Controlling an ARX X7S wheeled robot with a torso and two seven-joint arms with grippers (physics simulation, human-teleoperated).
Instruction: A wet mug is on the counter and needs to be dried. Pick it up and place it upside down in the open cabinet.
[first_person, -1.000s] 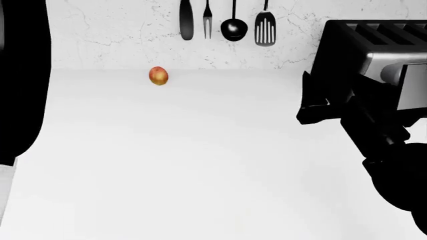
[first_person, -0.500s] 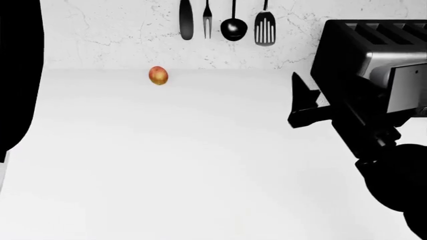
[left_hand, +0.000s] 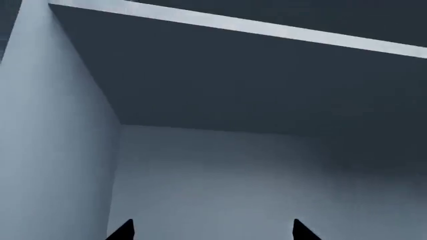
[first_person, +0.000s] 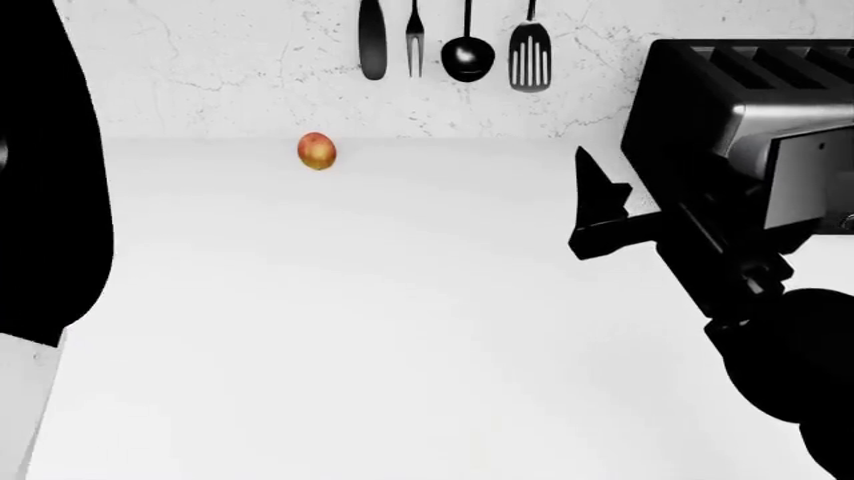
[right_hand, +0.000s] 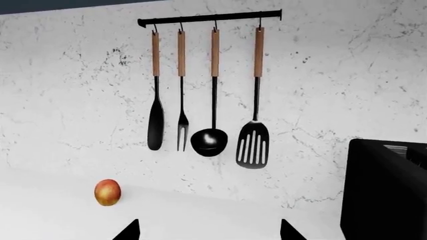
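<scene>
The mug shows in no view. The white counter (first_person: 374, 330) runs across the head view. My right gripper (first_person: 595, 215) hovers over the counter in front of the toaster, open and empty; in the right wrist view its tips (right_hand: 209, 231) are wide apart and point at the marbled wall. My left gripper (left_hand: 210, 231) is open and empty, its tips facing the inside of a grey-blue cabinet (left_hand: 267, 175). In the head view only the left arm's black bulk (first_person: 47, 180) shows at the left edge.
A small orange-red fruit (first_person: 316, 152) lies near the wall; it also shows in the right wrist view (right_hand: 107, 192). A black and steel toaster (first_person: 747, 130) stands at the right. Several black utensils (first_person: 454, 45) hang on the wall.
My right gripper has moved a little left, away from the toaster, and turned. The left arm's black shape has shifted and reaches lower in the head view.
</scene>
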